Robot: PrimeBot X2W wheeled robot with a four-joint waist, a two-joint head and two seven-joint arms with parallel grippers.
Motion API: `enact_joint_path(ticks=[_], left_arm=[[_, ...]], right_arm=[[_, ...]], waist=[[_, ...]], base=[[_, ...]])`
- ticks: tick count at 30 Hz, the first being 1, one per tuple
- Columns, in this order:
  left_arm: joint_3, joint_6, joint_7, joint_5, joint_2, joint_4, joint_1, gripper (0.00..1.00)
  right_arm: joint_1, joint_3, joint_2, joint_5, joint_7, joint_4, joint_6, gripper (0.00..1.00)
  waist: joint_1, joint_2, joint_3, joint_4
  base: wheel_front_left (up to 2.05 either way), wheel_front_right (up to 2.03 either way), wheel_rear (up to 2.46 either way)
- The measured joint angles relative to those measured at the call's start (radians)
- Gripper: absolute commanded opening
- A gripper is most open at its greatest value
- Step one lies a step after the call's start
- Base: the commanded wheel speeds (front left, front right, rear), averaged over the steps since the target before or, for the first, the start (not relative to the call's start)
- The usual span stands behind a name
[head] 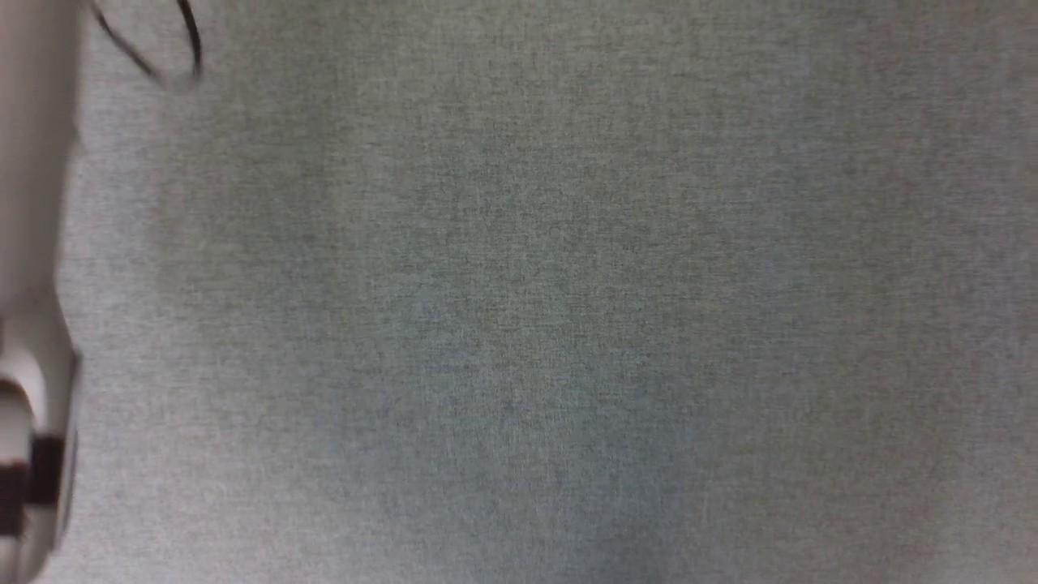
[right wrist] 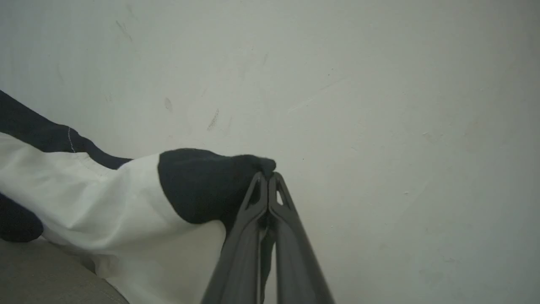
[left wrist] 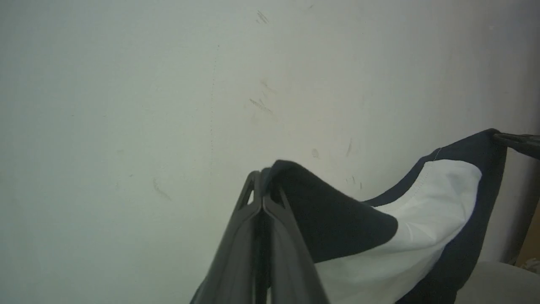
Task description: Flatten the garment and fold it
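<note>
The left claw, low centre of its frame, and the right claw each pinch a black part of the T-shirt, which sags between them. To my eye nothing is flattened or folded yet.

**No legible writing in any view**

Nothing can be read here: no word, label, brand, number or sign. The white garment with black sleeves turns only plain cloth and a line of white stitching toward the wrist cameras. The pale scuffed surface behind it carries faint dark streaks and smudges, not letters. The grey woven cloth surface in the head view is blurred, and no marking can be made out on it.
</note>
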Motion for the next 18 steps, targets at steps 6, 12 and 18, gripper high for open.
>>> enact_joint_path(ticks=[6,12,18], left_arm=[[-0.026,0.01,0.039,-0.019,0.073,-0.222,0.258,0.0],[-0.075,0.084,0.056,-0.016,0.16,-0.469,0.611,0.0],[-0.136,0.152,0.053,0.005,0.213,-0.568,0.886,0.0]], right_arm=[[0.281,-0.061,-0.074,0.102,-0.001,-0.148,0.0,0.0],[0.657,-0.169,-0.071,0.134,0.009,-0.285,0.0,0.0],[0.948,-0.257,0.0,0.115,0.027,-0.389,0.0,0.0]], waist=[[0.0,0.0,-0.064,-0.003],[-0.0001,0.0,-0.157,-0.012],[-0.0002,0.0,-0.233,-0.019]], base=[[0.0,0.0,0.0],[0.0,0.0,0.0],[0.0,0.0,0.0]])
